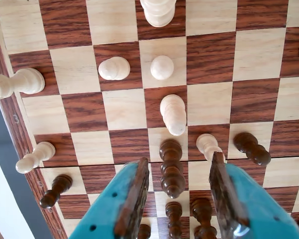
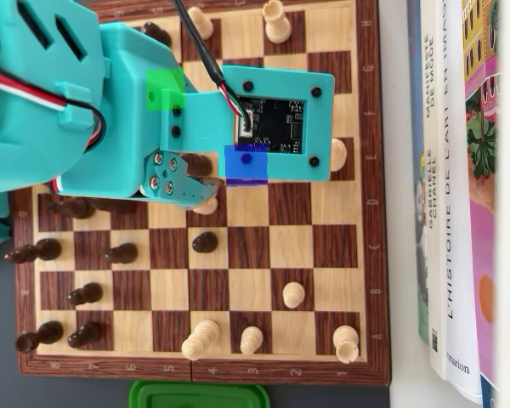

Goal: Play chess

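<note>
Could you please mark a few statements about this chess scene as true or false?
1. The gripper is open in the wrist view. True.
2. A dark piece stands between the fingers. True.
3. The gripper holds a light pawn off the board. False: it grips nothing; the light pieces stand on the chessboard.
4. In the overhead view, books lie to the right of the board. True.
5. The arm is red. False: it is teal.
6. The green item sits on the board. False: it lies beyond the bottom edge.
</note>
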{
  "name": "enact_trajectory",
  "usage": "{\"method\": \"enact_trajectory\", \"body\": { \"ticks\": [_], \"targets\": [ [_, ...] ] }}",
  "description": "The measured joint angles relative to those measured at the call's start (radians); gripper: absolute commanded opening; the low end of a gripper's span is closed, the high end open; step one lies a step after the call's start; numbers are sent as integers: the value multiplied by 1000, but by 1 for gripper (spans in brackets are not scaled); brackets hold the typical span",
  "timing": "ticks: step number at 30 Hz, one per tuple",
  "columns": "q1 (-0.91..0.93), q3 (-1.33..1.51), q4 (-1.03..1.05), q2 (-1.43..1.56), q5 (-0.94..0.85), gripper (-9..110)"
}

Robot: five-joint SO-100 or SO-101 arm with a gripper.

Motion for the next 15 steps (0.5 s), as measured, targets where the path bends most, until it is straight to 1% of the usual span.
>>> {"method": "enact_trajectory", "body": {
  "ticks": [15],
  "targets": [
    [2,-97,0,-158,0,18]
  ]
}}
